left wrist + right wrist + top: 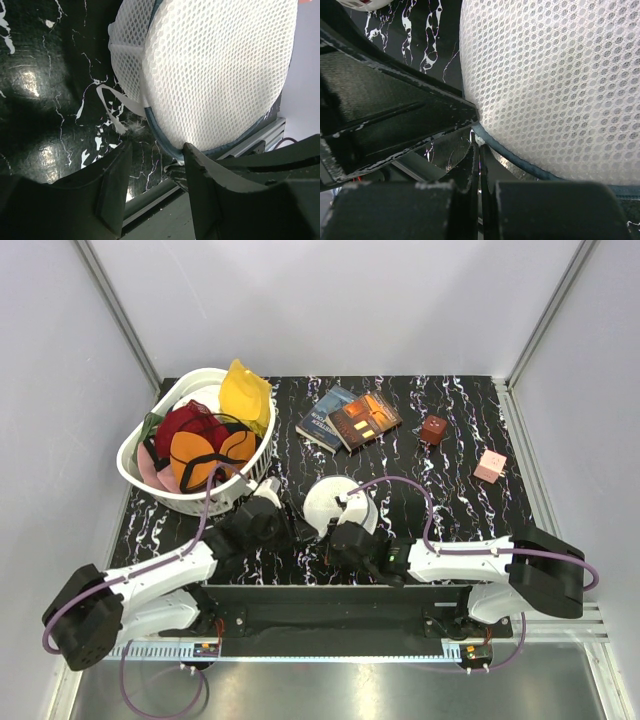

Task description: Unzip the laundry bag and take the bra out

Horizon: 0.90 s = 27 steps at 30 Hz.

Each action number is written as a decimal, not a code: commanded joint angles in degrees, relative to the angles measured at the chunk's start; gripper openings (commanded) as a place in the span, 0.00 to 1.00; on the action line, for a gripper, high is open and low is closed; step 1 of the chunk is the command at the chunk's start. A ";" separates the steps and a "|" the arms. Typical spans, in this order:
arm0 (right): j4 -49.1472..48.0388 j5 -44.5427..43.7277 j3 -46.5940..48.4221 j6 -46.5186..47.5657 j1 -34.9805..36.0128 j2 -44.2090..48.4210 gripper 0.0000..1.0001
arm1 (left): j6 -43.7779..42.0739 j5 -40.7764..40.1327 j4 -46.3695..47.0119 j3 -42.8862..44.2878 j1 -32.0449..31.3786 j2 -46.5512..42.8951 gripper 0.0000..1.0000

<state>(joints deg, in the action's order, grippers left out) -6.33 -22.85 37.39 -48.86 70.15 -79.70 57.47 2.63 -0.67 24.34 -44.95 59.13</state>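
Two tools meet at the near middle of the counter (460, 505). Right tool (479, 150): jaws pressed together on the bluish rim of the laundry bag (328, 502), a small white bit at their tips. Left tool (157, 150): jaws apart, nothing clamped, one finger (200, 185) just beside the same rim. Bag stands on edge between them; zip not readable. Farther back: white basket (160, 490) of clothes at left, two books (350, 420) centre, dark red block (433, 429) and pink block (490, 466) right.
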 commanded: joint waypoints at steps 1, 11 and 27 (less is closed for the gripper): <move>-3.07 0.17 1.81 -0.18 0.43 -0.28 0.00 | 0.71 -1.40 5.67 0.53 -0.49 2.12 0.46; -3.16 0.62 1.64 -0.53 0.51 -0.90 0.00 | 1.76 -1.32 8.93 1.15 -0.67 4.76 0.16; -1.76 -0.96 -1.17 -1.76 0.51 1.65 0.00 | -1.66 -2.46 7.26 2.47 -0.75 4.50 0.00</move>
<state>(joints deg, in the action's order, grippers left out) -6.76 -22.90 36.99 -49.47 70.13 -80.42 58.98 2.70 4.86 24.36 -45.58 63.99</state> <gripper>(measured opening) 0.011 0.023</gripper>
